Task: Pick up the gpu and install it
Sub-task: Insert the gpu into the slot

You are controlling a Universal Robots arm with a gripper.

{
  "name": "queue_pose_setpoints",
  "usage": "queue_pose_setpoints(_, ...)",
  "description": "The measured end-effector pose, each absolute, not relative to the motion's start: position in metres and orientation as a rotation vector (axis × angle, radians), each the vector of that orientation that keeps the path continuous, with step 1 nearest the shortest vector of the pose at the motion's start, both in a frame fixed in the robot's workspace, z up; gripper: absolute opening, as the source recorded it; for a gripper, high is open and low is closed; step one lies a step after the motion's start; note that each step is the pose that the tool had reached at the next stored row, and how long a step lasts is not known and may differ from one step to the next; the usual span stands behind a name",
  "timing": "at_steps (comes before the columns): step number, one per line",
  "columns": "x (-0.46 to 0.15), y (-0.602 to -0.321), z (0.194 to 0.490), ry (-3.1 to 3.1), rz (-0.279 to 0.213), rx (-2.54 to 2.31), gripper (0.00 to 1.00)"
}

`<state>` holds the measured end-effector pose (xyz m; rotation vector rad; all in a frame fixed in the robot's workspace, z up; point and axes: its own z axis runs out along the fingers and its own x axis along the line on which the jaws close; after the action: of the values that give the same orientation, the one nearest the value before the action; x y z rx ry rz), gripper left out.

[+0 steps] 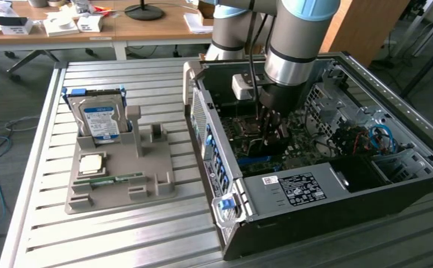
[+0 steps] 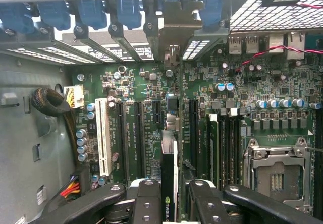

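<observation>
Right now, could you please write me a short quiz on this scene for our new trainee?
1. True or false: the gripper is shut on the gpu inside the computer case.
2. What stands upright in the grey fixture? A) the hard drive B) a fan C) a keyboard.
3. In the exterior view, the grey fixture lies on which side of the computer case?
Key: 1 true; 2 A; 3 the exterior view's left.
</observation>
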<state>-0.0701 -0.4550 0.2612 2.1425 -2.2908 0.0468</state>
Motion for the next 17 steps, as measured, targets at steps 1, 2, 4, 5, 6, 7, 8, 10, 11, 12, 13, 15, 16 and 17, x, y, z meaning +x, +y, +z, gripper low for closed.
queue_pose_setpoints(1,-0.0701,-0.4551,0.2612,-2.291,0.046,2.142,0.26)
queue_pose_setpoints(2,-0.0702,-0.455,0.2612,-2.29,0.046,2.142,0.26)
queue_pose_setpoints(4,-0.0701,-0.455,0.2611,-2.288,0.042,2.141,0.26)
queue_pose_setpoints(5,-0.0701,-0.455,0.2612,-2.288,0.042,2.14,0.26)
queue_pose_setpoints(6,-0.0701,-0.4551,0.2611,-2.288,0.041,2.14,0.26)
queue_pose_setpoints(7,-0.0701,-0.4551,0.2611,-2.288,0.041,2.14,0.26)
queue_pose_setpoints(8,-0.0701,-0.455,0.2611,-2.288,0.041,2.14,0.26)
queue_pose_setpoints(10,-0.0701,-0.455,0.2611,-2.287,0.039,2.139,0.26)
queue_pose_setpoints(11,-0.0701,-0.455,0.2611,-2.287,0.039,2.139,0.26)
queue_pose_setpoints(12,-0.0701,-0.455,0.2611,-2.286,0.038,2.139,0.26)
queue_pose_setpoints(13,-0.0701,-0.455,0.2611,-2.286,0.038,2.139,0.26)
queue_pose_setpoints(15,-0.0701,-0.455,0.2611,-2.286,0.037,2.139,0.26)
queue_pose_setpoints(16,-0.0701,-0.455,0.2612,-2.286,0.037,2.138,0.26)
queue_pose_setpoints(17,-0.0701,-0.455,0.2611,-2.286,0.037,2.138,0.26)
